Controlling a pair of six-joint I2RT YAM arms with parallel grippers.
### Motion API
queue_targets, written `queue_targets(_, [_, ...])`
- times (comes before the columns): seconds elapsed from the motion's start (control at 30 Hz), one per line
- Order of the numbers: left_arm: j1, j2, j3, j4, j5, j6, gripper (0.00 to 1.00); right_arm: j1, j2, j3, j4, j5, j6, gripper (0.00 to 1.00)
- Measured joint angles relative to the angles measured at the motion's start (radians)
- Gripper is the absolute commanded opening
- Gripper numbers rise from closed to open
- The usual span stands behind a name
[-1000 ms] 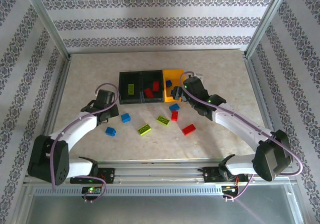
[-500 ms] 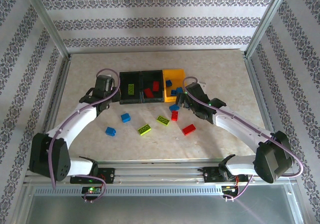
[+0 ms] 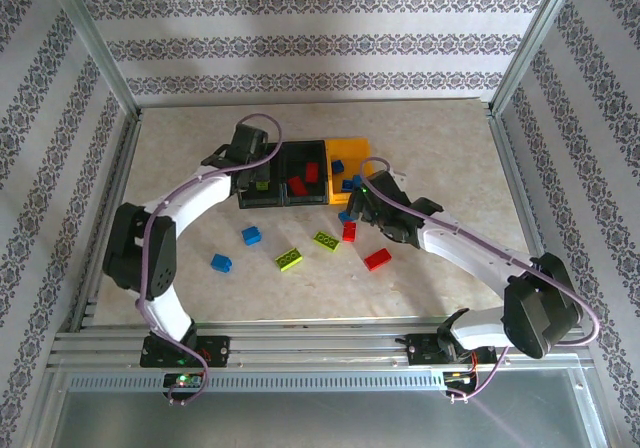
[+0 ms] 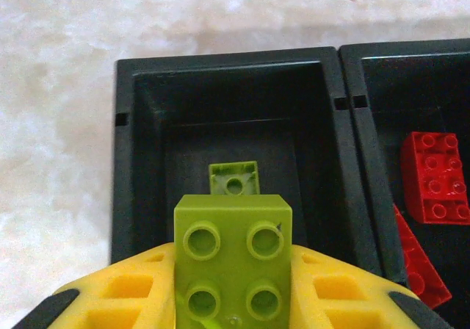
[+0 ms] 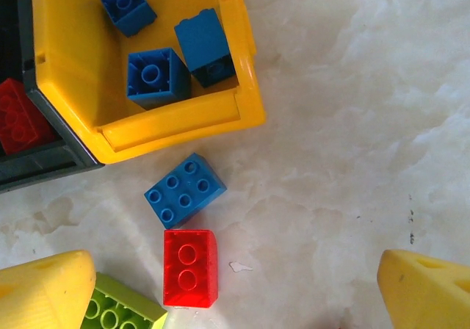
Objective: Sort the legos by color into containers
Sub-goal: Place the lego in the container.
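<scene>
- Legos (image 3: 325, 240) lie loose on the counter (image 3: 450, 168) in front of the arm bases. Nearest are a blue brick (image 3: 220, 262), a long lime brick (image 3: 289, 259) and a long red brick (image 3: 377, 259), well apart from one another.
- Further out, a second blue brick (image 3: 251, 235) lies alone on the left.
- The right pincer (image 5: 235, 299) hovers just short of the yellow bin (image 5: 183, 127), its jaws spread wide and holding nothing.
- Between its fingers (image 5: 44, 292) lie a small red brick (image 5: 189, 267) and a six-stud blue brick (image 5: 184, 190), just beside each other. A lime piece's corner (image 5: 121, 311) shows beside the left finger, below it.
- These bricks look hard, light and smooth. They should not give under a squeeze, but one pushed from a single side will likely skid or turn on the polished counter.
- The safest hold is probably across two flat opposite side walls, centred, with the pads clear of studs and corners. The red and blue pair sit close, so one may get nudged while the other is taken.
- The left pincer (image 4: 233, 292) is clamped on a four-stud lime brick (image 4: 233, 259), gripped by its sides, above the left black bin (image 4: 220, 59).
- The containers (image 3: 305, 158) stand farthest, joined in a row. The left black bin holds one lime piece (image 4: 234, 178), the middle black bin (image 4: 367, 72) holds red bricks (image 4: 435, 176), and the yellow bin holds three blue cubes (image 5: 154, 76).
</scene>
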Motion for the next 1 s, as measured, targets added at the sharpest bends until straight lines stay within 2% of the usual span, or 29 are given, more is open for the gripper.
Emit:
queue_targets(0.37, [-0.037,0.175,0.132,-0.026,-0.014,0.01,0.28,0.06,0.121,0.0,-0.004,-0.016,0.048,0.98])
queue_targets(0.47, [-0.036,0.178,0.139,-0.031,-0.015,0.002,0.29,0.073,0.155,0.008,-0.005,-0.021,0.049,0.98])
queue_targets(0.77, [-0.036,0.177,0.138,-0.035,-0.02,-0.028,0.47,0.1,0.225,0.047,-0.003,-0.026,0.06,0.98])
queue_targets(1.0, [-0.037,0.143,0.104,-0.035,-0.022,-0.04,0.5,0.113,0.24,0.061,-0.003,-0.025,0.074,0.98])
